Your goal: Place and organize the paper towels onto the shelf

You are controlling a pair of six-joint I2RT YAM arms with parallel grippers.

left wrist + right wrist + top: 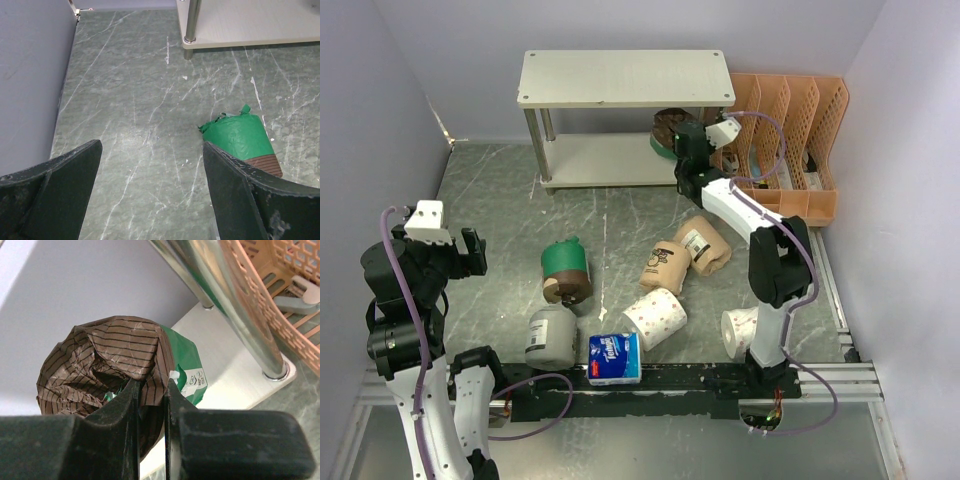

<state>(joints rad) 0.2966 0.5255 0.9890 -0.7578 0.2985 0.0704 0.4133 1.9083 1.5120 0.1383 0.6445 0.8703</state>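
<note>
On the lower board of the shelf (230,340), our right pincer (151,392) pinches the twisted wrapper end of the brown-and-green roll (100,355) just ahead. We judge it soft and light. Our left pincer (151,150) is spread.

The dark marbled table (500,200) is carrying a white two-tier shelf (625,78) at upper middle and an orange file rack (800,130) at upper right. A brown-striped roll (667,128) is sitting at the right end of the shelf's lower board. Lying loose across the centre of the table are a green roll (565,270), a grey roll (552,337), a blue pack (614,359), a dotted roll (655,318), a tan roll (665,266) just beside a second tan roll (705,244), and a white roll (735,335).
</note>
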